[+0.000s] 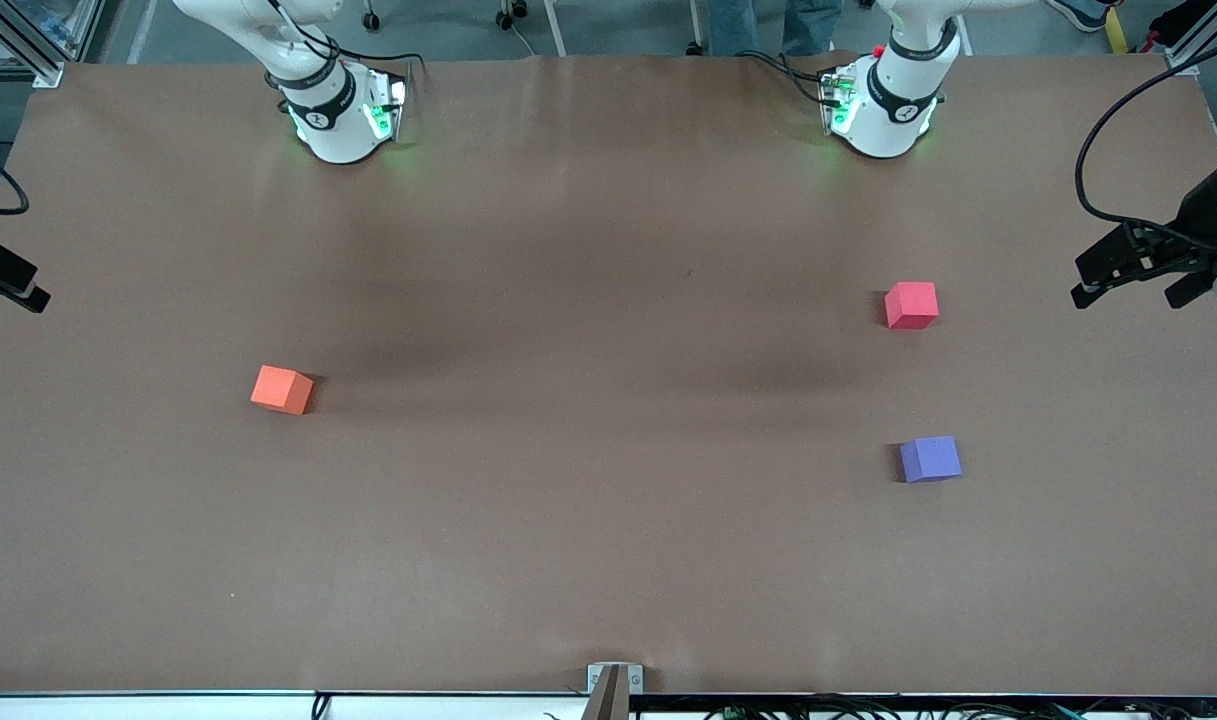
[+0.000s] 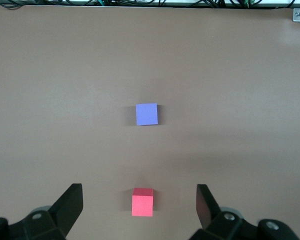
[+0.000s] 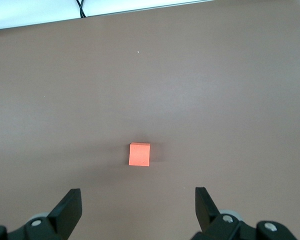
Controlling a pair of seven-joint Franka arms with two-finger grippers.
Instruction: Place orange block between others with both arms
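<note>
- Orange block [image 1: 282, 389]: sitting on the brown table [image 1: 588, 420] toward my right arm's end, alone, well apart from the other two cubes.
- Red-pink cube [image 1: 911, 305]: lying toward my left arm's end.
- Purple-blue cube [image 1: 931, 459]: lying nearer the front camera than the red-pink one, a bare gap between them.
- My left gripper [image 2: 140, 210]: hanging over the table, fingers spread wide, gripping nothing.
- My right gripper [image 3: 138, 210]: hanging above the table, fingers spread wide, gripping nothing.
</note>
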